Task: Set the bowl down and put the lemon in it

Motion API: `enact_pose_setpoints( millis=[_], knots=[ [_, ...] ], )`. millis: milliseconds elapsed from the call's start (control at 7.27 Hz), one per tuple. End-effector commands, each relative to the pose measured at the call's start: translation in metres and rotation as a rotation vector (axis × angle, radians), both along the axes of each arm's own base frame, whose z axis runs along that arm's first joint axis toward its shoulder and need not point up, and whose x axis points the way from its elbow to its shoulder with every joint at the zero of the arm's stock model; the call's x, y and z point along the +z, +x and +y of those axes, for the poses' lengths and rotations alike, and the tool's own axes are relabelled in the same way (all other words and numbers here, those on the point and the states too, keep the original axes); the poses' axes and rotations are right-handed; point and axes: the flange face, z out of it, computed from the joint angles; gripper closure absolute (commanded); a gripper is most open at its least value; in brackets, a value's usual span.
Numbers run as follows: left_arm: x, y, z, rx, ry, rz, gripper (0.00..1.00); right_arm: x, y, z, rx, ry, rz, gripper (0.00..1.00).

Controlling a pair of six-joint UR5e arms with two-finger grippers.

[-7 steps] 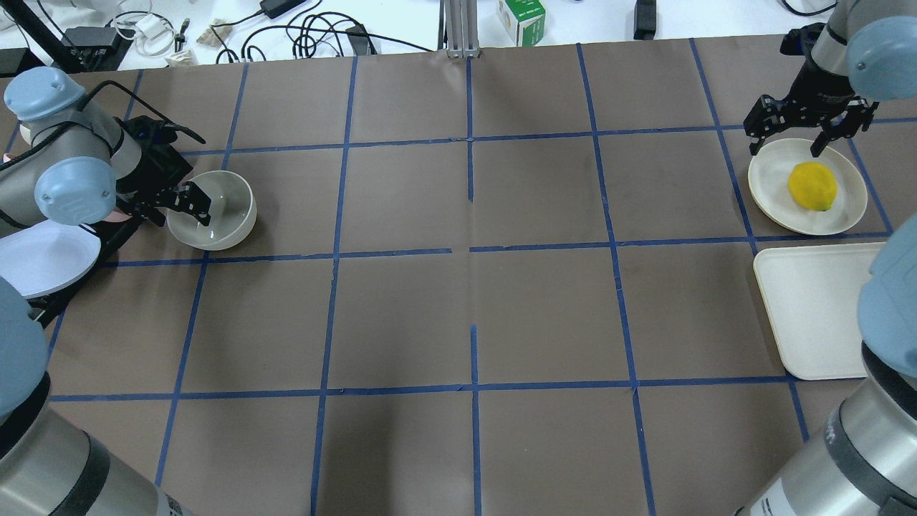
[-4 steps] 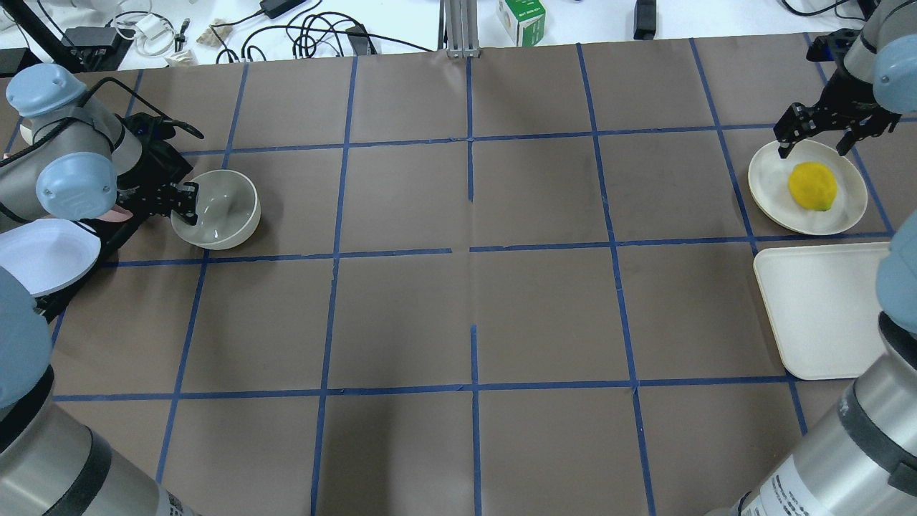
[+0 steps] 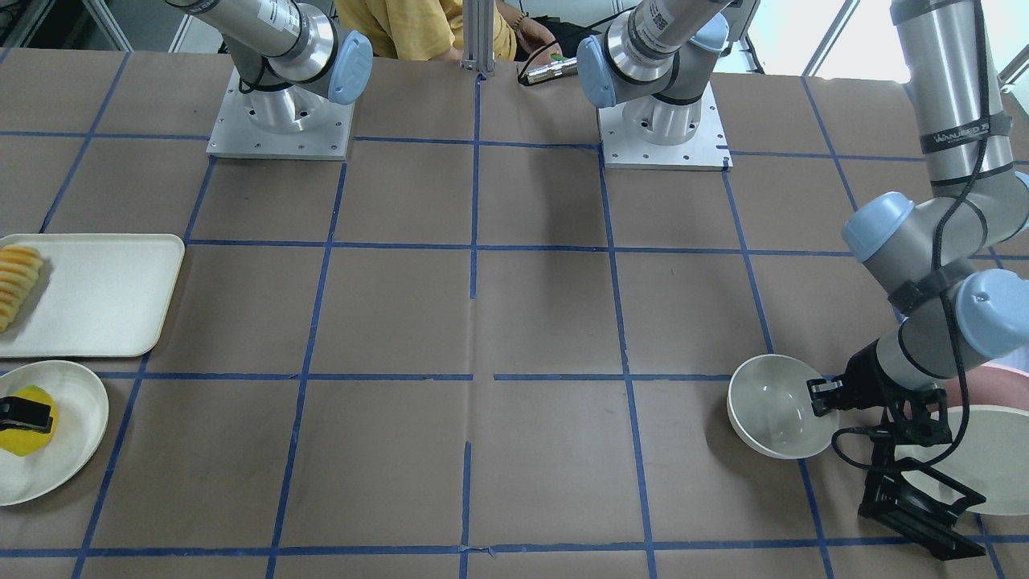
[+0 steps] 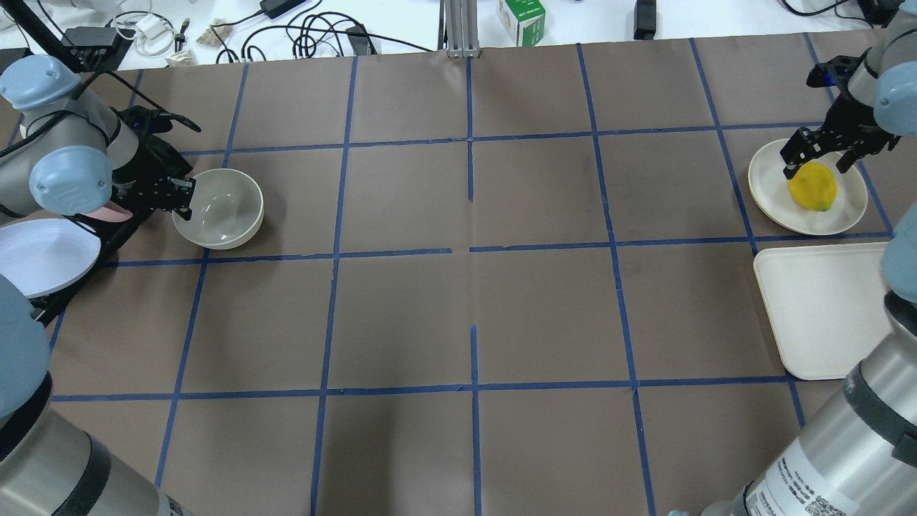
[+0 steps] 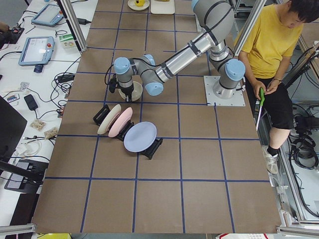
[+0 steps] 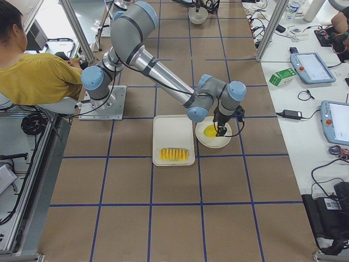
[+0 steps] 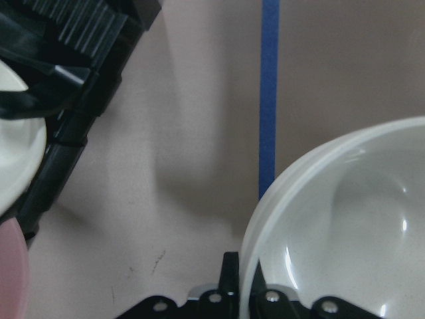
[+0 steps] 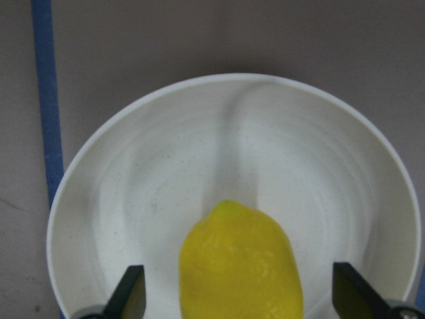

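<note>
The off-white bowl (image 4: 222, 211) rests on the brown table at the left, next to the plate rack. My left gripper (image 4: 185, 199) is shut on the bowl's near rim; the left wrist view shows that rim (image 7: 265, 219) running between the two fingers. The yellow lemon (image 4: 813, 188) lies on a flat off-white plate (image 4: 849, 208) at the right. My right gripper (image 4: 819, 161) is open and low over the lemon. In the right wrist view its fingers (image 8: 131, 292) stand on either side of the lemon (image 8: 239, 266) without touching it.
A cream tray (image 3: 96, 293) with a ridged orange-yellow bread roll lies beside the lemon's plate. A black rack with blue, pink and cream plates (image 5: 129, 132) stands close behind my left arm. A person in a yellow shirt (image 5: 271, 45) sits by the robot bases.
My left gripper shifted slightly and the bowl moved slightly to the right. My right gripper moved right and came down, so its fingers now straddle the lemon.
</note>
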Motion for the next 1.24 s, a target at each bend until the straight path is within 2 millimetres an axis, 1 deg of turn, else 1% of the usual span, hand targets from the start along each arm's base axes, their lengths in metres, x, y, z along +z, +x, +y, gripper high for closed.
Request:
enact_pose_setpoints(
  millis=[0, 138, 275, 412, 550, 688, 825, 962, 1100],
  knots=[
    [0.03, -0.053, 0.006, -0.042, 0.025, 0.089, 1.0, -0.02, -0.001, -0.004, 0.003, 0.004, -0.001, 0.0],
    [0.043, -0.104, 0.007, -0.042, 0.025, 0.127, 1.0, -0.024, -0.005, -0.007, 0.001, -0.021, 0.012, 0.0],
    [0.045, -0.175, 0.014, -0.076, 0.029, 0.177, 1.0, -0.021, -0.005, -0.008, 0.004, -0.025, 0.017, 0.47],
    [0.048, -0.242, 0.02, -0.064, 0.033, 0.188, 1.0, -0.023, -0.004, -0.008, -0.005, -0.018, 0.011, 0.99],
    [0.04, -0.297, 0.031, -0.016, 0.057, 0.179, 1.0, -0.022, -0.003, -0.007, -0.008, -0.018, 0.01, 1.0],
    [0.035, -0.337, 0.036, -0.011, 0.027, 0.174, 1.0, -0.011, 0.0, -0.01, -0.003, -0.027, 0.021, 1.0],
    [0.029, -0.362, 0.041, 0.005, 0.009, 0.174, 1.0, 0.0, 0.001, -0.007, -0.003, -0.023, 0.021, 1.0],
    [0.023, -0.375, 0.047, 0.031, 0.025, 0.172, 1.0, 0.015, 0.006, -0.008, 0.005, -0.042, 0.029, 1.0],
    [0.015, -0.383, 0.054, 0.03, 0.04, 0.168, 1.0, 0.049, 0.022, -0.003, 0.011, -0.043, 0.033, 1.0]
  ],
)
